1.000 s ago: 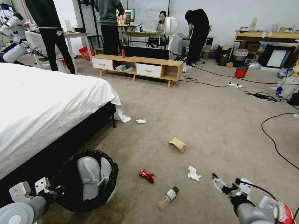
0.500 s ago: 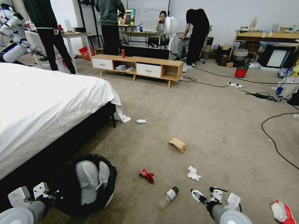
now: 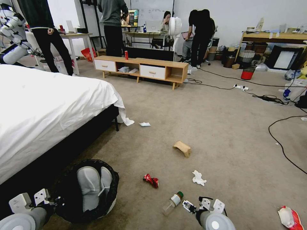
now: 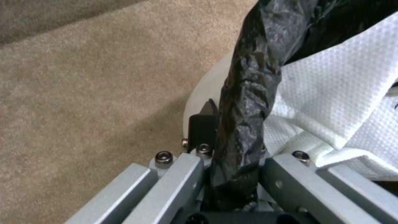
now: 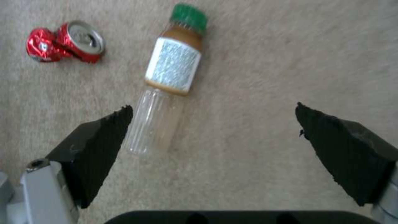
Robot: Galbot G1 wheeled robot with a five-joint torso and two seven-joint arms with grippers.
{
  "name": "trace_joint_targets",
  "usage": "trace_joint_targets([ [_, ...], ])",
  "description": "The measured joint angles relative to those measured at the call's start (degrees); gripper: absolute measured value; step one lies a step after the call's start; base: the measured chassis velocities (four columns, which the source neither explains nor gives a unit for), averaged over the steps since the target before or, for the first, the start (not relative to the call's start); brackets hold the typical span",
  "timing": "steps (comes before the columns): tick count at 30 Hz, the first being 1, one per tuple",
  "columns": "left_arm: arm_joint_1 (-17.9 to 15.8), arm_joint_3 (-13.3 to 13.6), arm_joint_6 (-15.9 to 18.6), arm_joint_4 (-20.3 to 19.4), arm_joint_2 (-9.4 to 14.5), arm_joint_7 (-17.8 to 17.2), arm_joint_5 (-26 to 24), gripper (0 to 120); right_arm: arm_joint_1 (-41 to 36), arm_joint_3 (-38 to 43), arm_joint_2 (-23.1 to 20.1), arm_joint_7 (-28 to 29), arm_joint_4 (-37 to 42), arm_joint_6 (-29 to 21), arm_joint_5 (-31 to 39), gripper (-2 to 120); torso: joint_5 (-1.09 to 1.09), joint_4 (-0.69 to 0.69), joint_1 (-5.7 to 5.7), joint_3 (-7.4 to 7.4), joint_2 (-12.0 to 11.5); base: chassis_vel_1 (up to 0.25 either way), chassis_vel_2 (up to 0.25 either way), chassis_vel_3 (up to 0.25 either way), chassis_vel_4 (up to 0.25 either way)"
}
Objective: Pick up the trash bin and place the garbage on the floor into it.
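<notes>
Beige carpet floor (image 3: 224, 127), crossed by black cables, with a white-sheeted bed (image 3: 48, 105) at my left. Trash bin (image 3: 88, 191): pale grey, lined with a black bag, tilted at the foot of the bed with white cloth-like items already inside; whether it clears the floor I cannot tell. My left pincer (image 4: 232, 174) is clamped on the bag-wrapped rim, as the left wrist view shows, so I judge the pick-up part done.

Garbage on the floor, none of it yet collected as far as I can see: clear bottle with green cap (image 5: 170, 74), lying on its side; crushed red can (image 5: 66, 42) near it; white tissue (image 3: 199, 178); tan cardboard piece (image 3: 182, 148); white scrap (image 3: 145, 124) near the bed corner; red-white snack bag (image 3: 289, 218) at my far right.

My right pincer (image 5: 211, 140) hovers above the floor, fingers wide apart and empty, one fingertip (image 5: 118, 119) at the bottle's base, the bottle off to one side of the gap. I judge the collecting stage barely begun, with every loose piece left to gather.
</notes>
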Motion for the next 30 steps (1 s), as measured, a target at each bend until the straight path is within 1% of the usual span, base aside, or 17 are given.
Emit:
trace_joint_targets([
  [4, -0.19, 0.0, 0.0, 0.32, 0.08, 0.08, 0.0, 0, 2.54, -1.29, 1.31, 0.03, -3.19, 0.46, -0.1, 100, 0.0, 0.0, 0.0, 0.0, 0.0, 0.0, 0.0, 0.0, 0.0],
  [18, -0.13, 0.07, 0.0, 0.5, -0.26, 0.36, 0.44, 0, 6.94, -3.39, 2.92, -0.64, -9.35, 1.92, -0.13, 100, 0.0, 0.0, 0.0, 0.0, 0.0, 0.0, 0.0, 0.0, 0.0],
  [21, 0.1, 0.02, 0.0, 0.5, -0.35, 0.59, 0.63, 0, 8.42, -4.11, 4.21, -1.47, -12.54, 2.89, -1.07, 100, 0.0, 0.0, 0.0, 0.0, 0.0, 0.0, 0.0, 0.0, 0.0],
  [24, 0.11, -0.01, 0.0, 0.5, -0.35, 0.6, 0.65, 0, 8.7, -4.32, 4.47, -1.62, -13.12, 3.12, -1.27, 100, 0.01, 0.0, 0.0, 0.0, 0.0, 0.0, 0.0, 0.0, 0.0],
  [30, 0.02, -0.04, 0.0, 0.77, -0.31, 0.77, 0.68, 0, 10.51, -5.62, 5.61, -2.66, -16.7, 4.26, -2.59, 100, 0.0, 0.0, 0.0, 0.0, 0.0, 0.0, 0.0, 0.0, 0.0],
])
